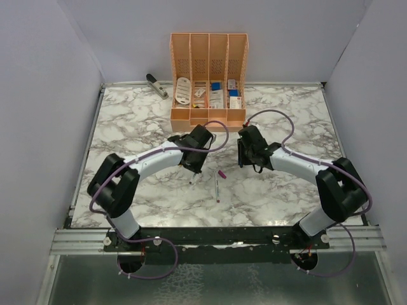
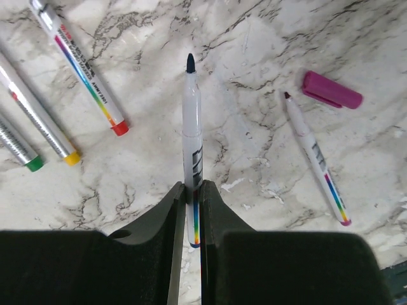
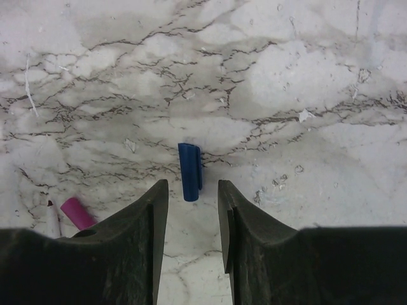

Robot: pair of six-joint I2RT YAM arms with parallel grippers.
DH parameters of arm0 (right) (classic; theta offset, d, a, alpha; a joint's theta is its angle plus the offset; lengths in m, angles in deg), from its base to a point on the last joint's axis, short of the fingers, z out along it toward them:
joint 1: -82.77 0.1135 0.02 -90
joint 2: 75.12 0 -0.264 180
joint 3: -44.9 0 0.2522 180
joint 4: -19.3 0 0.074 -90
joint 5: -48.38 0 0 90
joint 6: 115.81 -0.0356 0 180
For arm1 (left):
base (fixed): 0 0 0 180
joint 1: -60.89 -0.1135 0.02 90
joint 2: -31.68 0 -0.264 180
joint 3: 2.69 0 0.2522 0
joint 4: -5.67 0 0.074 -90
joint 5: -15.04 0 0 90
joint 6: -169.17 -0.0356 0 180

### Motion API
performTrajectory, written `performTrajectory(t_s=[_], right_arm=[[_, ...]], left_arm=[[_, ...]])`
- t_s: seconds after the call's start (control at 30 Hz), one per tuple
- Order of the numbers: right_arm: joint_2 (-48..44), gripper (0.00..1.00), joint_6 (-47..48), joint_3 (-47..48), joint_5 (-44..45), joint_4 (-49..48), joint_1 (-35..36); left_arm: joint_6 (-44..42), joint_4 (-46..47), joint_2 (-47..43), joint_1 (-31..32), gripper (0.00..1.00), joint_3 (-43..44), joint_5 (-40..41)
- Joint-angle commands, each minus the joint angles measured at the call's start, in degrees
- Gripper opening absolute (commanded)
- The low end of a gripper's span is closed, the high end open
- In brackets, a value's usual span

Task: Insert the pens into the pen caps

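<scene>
Left hand pinches a thin white marker pen, dark tip pointing forward. Right hand is spread; a stubby blue plastic cap lies on the marble table just ahead of it.

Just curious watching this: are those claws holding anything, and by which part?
The left gripper pinches a dark-tipped pen by its rear barrel, tip pointing away. The right gripper is open near a blue cap, holding nothing.

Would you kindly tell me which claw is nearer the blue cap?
Right. The right claw is open with the blue cap just ahead of its gap; the left claw grips a pen, the cap outside its view.
</scene>
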Motion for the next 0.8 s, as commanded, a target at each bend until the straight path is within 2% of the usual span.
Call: performTrajectory(t_s=[0.0,0.43,0.77], right_arm=[[3.1,0.37,3.3,3.4,-2.1,-2.3,-0.1],[9.6,0.37,3.8,7.2,-0.7,-0.6,-0.1],[11.8,0.37,2.5,7.3,-0.3,1.4,-0.1]], left_arm=[[2.1,7.3,-7.9,-0.7,0.00,-3.8,2.0],[3.5,21.2,-21.4,-2.7,0.00,-15.6,-4.1],[3.5,24.9,-24.9,-3.0,0.00,-17.9,-5.7]])
